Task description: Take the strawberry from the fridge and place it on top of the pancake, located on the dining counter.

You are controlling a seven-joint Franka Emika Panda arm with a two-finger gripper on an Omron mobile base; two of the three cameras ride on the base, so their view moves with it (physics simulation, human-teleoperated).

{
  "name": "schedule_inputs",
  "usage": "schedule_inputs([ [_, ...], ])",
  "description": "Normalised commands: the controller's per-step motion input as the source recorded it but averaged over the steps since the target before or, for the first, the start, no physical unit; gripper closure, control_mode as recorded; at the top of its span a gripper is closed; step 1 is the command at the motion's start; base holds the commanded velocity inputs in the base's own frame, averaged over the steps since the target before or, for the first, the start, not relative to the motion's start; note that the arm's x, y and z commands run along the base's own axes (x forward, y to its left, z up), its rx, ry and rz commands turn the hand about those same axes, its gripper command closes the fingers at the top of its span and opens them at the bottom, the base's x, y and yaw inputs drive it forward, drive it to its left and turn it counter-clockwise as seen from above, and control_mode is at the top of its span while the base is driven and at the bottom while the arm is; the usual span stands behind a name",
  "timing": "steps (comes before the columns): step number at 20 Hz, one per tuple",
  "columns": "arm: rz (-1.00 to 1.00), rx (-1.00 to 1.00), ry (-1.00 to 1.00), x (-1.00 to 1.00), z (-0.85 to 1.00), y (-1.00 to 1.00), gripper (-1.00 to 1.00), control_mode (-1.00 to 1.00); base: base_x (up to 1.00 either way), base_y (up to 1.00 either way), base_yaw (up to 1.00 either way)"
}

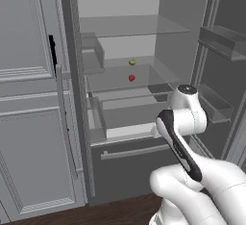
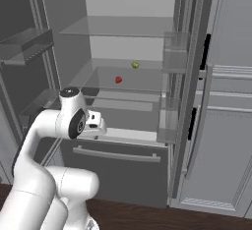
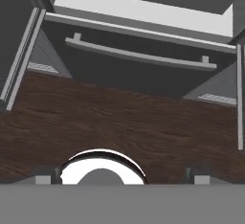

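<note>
The fridge (image 1: 144, 123) stood with both doors open. The arm's gripper (image 3: 122, 179) pointed down at the wooden floor (image 3: 119, 122), jaws spread wide, empty. One strawberry (image 1: 131, 78) and one yellow-green fruit (image 1: 132, 62) sat on a glass shelf (image 1: 120, 82).

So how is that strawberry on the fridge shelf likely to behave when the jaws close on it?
The strawberry looks tiny and rounded, so it would probably roll on the smooth glass shelf if nudged. It is likely light and soft, so a hard squeeze might bruise it. The yellow-green fruit sits apart behind it, probably out of the way.
</note>
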Motion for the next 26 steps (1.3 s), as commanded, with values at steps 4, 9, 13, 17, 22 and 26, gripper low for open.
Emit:
schedule_inputs([
  [4,0.07,0.01,0.08,0.00,-0.10,-0.05,-1.00,-1.00,0.00,0.00,0.00],
  [9,-0.23,-0.01,0.01,0.00,-0.39,0.00,-1.00,-1.00,0.00,0.00,0.00],
  [13,-0.34,-0.02,0.07,0.00,-0.41,0.02,-1.00,-1.00,0.00,0.00,0.00],
  [17,-0.22,-0.04,0.06,0.12,-0.17,0.09,-1.00,-1.00,0.00,0.00,0.00],
  [22,0.00,0.00,0.00,0.02,0.00,0.00,-1.00,-1.00,0.00,0.00,0.00],
  [26,0.00,0.00,0.00,0.05,0.00,0.00,-1.00,-1.00,0.00,0.00,0.00],
])
